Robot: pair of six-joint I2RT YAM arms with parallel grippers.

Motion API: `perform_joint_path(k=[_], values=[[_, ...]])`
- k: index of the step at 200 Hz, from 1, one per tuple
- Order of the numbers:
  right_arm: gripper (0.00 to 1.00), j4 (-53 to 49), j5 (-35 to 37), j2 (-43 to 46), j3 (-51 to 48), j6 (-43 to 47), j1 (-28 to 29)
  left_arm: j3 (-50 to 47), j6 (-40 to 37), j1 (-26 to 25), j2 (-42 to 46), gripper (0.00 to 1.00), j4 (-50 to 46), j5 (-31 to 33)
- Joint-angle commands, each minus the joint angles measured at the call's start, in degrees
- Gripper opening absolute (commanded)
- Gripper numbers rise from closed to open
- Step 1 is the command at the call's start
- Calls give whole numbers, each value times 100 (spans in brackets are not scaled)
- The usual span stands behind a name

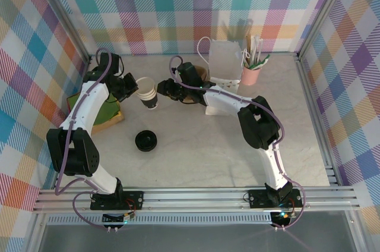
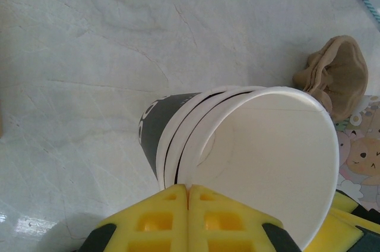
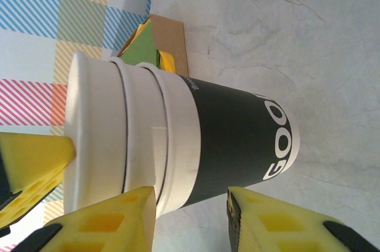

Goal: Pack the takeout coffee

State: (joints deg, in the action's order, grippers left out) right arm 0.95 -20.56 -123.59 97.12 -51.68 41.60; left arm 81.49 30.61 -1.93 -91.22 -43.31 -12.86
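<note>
A stack of nested paper cups [image 1: 148,94] is held in the air above mid-table, with white rims, a black outer sleeve and an empty cream inside [image 2: 267,145]. My left gripper [image 1: 135,86] is shut, its yellow fingertips [image 2: 178,198] pinching the stack's near rim wall. My right gripper [image 1: 165,90] is open at the stack's right side. Its fingers [image 3: 101,222] straddle the stack where the lowest white rim meets the black part without clearly touching it. A loose black lid [image 1: 145,141] lies flat nearer the bases. The lidded takeout coffee is out of view. The white paper bag [image 1: 225,62] stands at the back.
A pink cup of stirrers and straws [image 1: 251,75] stands right of the bag. A brown crumpled paper piece [image 2: 337,73] lies right of the cups. A green and yellow block on cardboard [image 1: 107,112] sits at the left wall. Checked walls enclose the table.
</note>
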Motion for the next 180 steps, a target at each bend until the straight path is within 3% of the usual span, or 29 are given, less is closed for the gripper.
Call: perform_joint_path(k=[1, 180], values=[[36, 138, -159, 100, 185, -58, 34, -63, -22, 35, 183, 0, 24, -121], [34, 292, -194, 231, 123, -121, 56, -107, -90, 24, 104, 0, -20, 33]])
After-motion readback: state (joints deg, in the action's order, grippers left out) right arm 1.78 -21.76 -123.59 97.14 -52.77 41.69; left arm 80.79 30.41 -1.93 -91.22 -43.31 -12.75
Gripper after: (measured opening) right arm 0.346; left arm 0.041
